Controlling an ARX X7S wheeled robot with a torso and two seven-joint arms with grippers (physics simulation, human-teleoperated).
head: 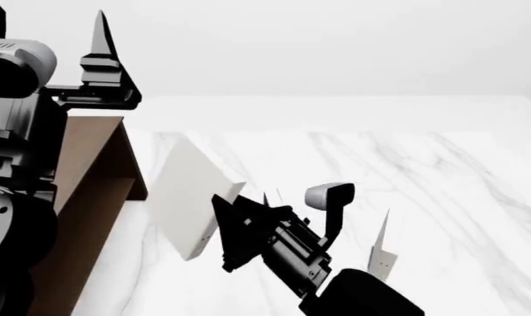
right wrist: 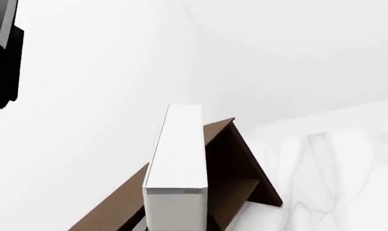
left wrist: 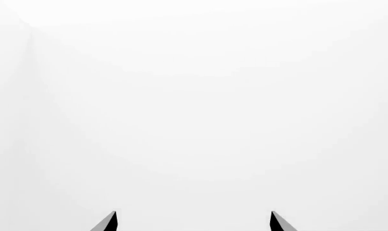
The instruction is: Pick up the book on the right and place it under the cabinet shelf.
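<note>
**Q:** Where is the book [head: 188, 204] right now?

**A:** In my right fingers [head: 239, 224], lifted off the marble counter [head: 423, 184] and tilted, one corner pointing down. It hangs just beside the open side of the brown cabinet shelf [head: 99, 178], not yet inside. In my right wrist view the pale book [right wrist: 176, 163] runs straight out from me, with the cabinet's hollow [right wrist: 239, 178] right behind it.

**Q:** Are those fingers actually closed on it?

**A:** The head view shows them meeting its lower edge, and the book is off the counter with nothing else holding it, so I judge they are clamped on it. The contact itself is hidden behind my wrist.

**Q:** Why hold it slanted?

**A:** I think so the broad cover can slide into the hollow under the flat top, not catch on the side wall. It looks to need levelling before it goes in.

**Q:** And your other arm?

**A:** My left fingers [head: 46, 36] are raised high above the cabinet, well apart from the book, presumably to keep out of the way. The left wrist view shows both tips [left wrist: 110, 222] spread wide with nothing between, only blank white.

**Q:** Anything else nearby?

**A:** A thin pale book with small dots [head: 381, 253] stands on the counter to my right, apart from the task.
</note>
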